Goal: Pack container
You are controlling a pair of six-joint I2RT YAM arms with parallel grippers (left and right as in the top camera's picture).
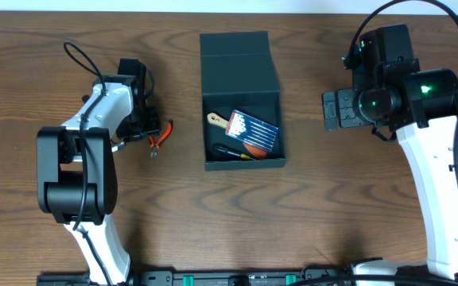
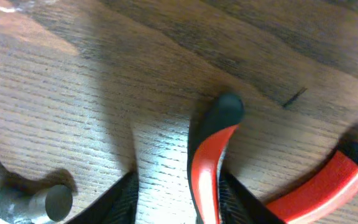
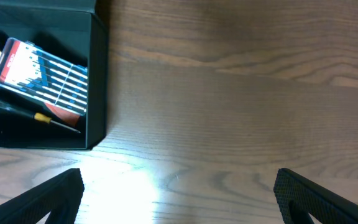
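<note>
I judge this is the pickup. My left gripper straddles one glossy red, black-tipped handle of the pliers, left of centre overhead; I cannot tell whether the jaws have pinched. Next comes a firm grip, then a lift toward the matte cardboard container, mid-frame with its lid open. The right gripper has its jaws wide apart over the wood-grain desk.

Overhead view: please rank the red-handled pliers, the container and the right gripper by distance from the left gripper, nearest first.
1. The red-handled pliers: right at the left gripper, on the table's left side.
2. The container: mid-table, lid flap open.
3. The right gripper: beyond the container, on the right side.
</note>
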